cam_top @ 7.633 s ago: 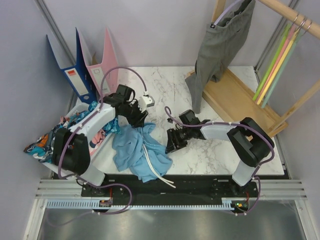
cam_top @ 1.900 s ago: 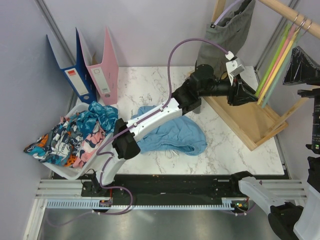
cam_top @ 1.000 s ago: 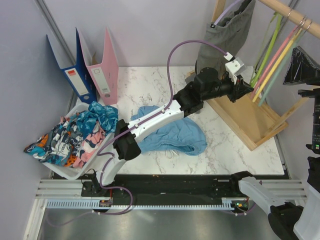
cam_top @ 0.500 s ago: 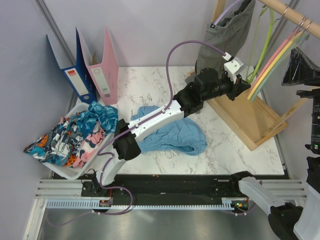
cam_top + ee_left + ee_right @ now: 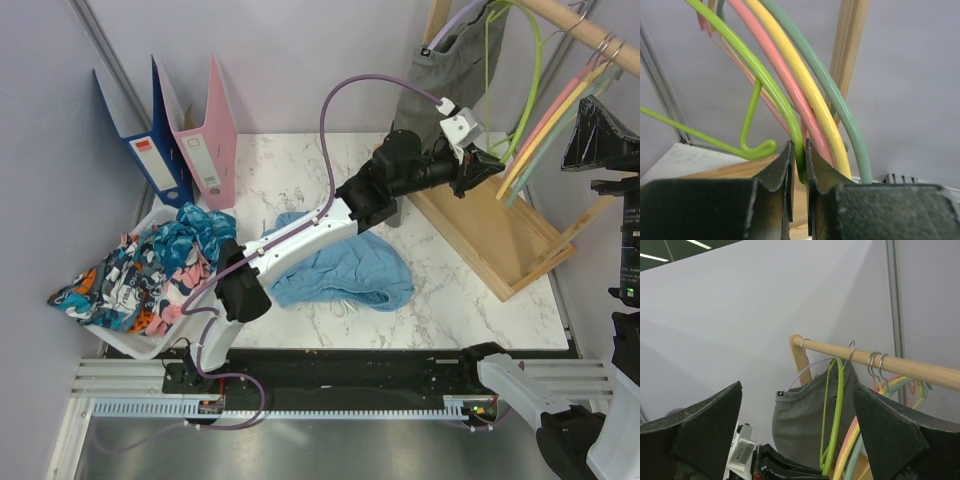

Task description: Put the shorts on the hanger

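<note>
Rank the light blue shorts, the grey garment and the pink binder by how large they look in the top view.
1. shorts and grey garment: they look alike; the garment is partly hidden and hangs higher, so I leave them unranked.
2. pink binder: smallest.

Shorts (image 5: 345, 268): plain light blue, soft, left crumpled in a loose heap on the middle of the marble table (image 5: 300, 170). Hanger (image 5: 533, 85): thin, lime green. Its metal hook is seen over the wooden rail (image 5: 900, 365). The body is tilted and swung out leftward, and the lower part is pinched by the left gripper (image 5: 798, 152).
</note>
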### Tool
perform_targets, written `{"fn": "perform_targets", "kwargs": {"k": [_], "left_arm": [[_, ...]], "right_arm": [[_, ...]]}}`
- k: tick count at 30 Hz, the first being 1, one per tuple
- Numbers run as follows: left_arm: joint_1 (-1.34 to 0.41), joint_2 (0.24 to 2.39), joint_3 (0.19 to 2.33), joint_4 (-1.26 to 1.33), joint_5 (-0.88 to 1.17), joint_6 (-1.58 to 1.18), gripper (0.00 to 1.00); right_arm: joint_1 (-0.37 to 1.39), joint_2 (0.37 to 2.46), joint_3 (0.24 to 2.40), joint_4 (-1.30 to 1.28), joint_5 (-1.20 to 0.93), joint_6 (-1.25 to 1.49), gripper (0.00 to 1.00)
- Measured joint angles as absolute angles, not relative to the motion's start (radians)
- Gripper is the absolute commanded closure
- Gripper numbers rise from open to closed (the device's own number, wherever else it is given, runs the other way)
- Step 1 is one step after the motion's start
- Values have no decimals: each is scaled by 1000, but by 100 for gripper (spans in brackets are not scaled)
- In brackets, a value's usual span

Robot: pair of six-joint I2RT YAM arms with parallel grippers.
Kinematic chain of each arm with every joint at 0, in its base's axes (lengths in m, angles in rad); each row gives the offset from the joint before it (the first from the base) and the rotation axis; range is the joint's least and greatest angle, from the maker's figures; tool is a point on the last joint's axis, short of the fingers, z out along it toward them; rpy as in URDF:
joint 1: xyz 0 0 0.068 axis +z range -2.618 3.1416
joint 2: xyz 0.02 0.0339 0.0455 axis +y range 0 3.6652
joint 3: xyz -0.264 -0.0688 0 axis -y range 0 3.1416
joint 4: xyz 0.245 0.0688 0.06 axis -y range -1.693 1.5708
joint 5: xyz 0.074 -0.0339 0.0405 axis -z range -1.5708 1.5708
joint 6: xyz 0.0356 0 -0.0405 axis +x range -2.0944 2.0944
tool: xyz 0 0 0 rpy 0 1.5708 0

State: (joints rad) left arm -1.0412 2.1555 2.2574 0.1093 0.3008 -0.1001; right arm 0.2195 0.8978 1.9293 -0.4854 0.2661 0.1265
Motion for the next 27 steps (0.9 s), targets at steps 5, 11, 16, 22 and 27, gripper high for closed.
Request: {"fn": "perform_targets", "kwargs": {"k": [5,11,16,22,27], "left_arm": [[-1030,2134,2257,130,323,-101,98],[-1014,2122,2249,138,352,-102,98],[-999,2120,2213,155,395,-121,98],[-972,2120,2198,177,438,-163,98],[-957,2120,2198,196,456,-182,98]], "right_arm": [[220,897,1925,-484,267,126,2],[242,903,1888,-493,297,126,2],[253,994,1941,-546,313,134,2],[253,1183,2031,-636,310,184,2],[184,1340,2103,-736,248,273,2]]}}
